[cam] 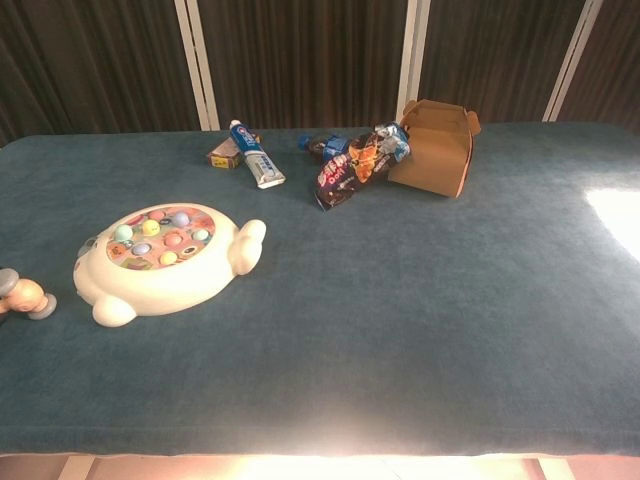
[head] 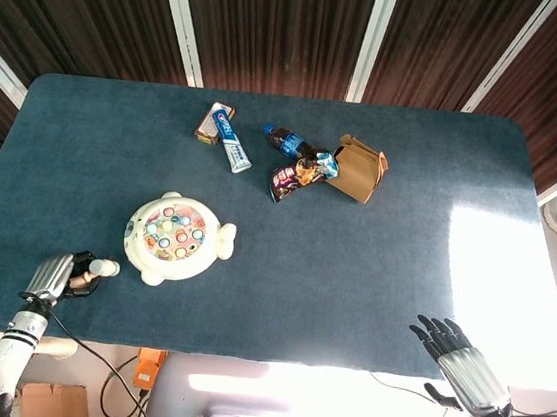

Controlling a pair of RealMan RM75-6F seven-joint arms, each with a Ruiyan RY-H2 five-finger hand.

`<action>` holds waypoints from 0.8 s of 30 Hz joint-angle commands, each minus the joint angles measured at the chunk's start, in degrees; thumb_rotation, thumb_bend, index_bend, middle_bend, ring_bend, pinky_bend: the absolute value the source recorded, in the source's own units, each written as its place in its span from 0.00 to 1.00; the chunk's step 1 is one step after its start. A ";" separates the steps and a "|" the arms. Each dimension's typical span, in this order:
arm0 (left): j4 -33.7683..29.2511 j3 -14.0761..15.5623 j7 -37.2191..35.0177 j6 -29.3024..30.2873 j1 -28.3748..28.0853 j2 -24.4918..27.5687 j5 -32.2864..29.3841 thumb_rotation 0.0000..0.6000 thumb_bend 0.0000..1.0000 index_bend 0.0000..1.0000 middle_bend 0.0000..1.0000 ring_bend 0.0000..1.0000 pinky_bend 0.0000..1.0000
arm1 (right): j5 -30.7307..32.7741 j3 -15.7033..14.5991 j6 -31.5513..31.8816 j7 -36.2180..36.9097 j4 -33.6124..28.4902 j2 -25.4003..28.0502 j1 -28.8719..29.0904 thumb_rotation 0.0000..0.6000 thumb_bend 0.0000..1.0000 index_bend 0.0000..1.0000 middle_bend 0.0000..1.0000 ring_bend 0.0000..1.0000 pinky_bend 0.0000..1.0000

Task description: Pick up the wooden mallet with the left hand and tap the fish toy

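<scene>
The fish toy is a cream round body with coloured pegs on top, lying left of centre on the blue table. My left hand is at the front left edge, fingers curled around the handle of the wooden mallet. The mallet's head points toward the toy, a short gap to its left and low over the cloth. The left hand itself is outside the chest view. My right hand hovers at the front right edge with its fingers spread, holding nothing.
At the back centre lie a toothpaste tube, a small carton, a dark bottle, a snack packet and a brown cardboard box. Bright sunlight washes the right front of the table.
</scene>
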 commanded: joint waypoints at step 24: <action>-7.36 -6.85 -11.56 -18.04 -2.52 6.15 -12.63 1.00 0.29 0.56 0.54 0.45 0.54 | -0.23 -0.12 0.44 0.14 0.07 0.13 -0.17 1.00 0.24 0.00 0.00 0.00 0.00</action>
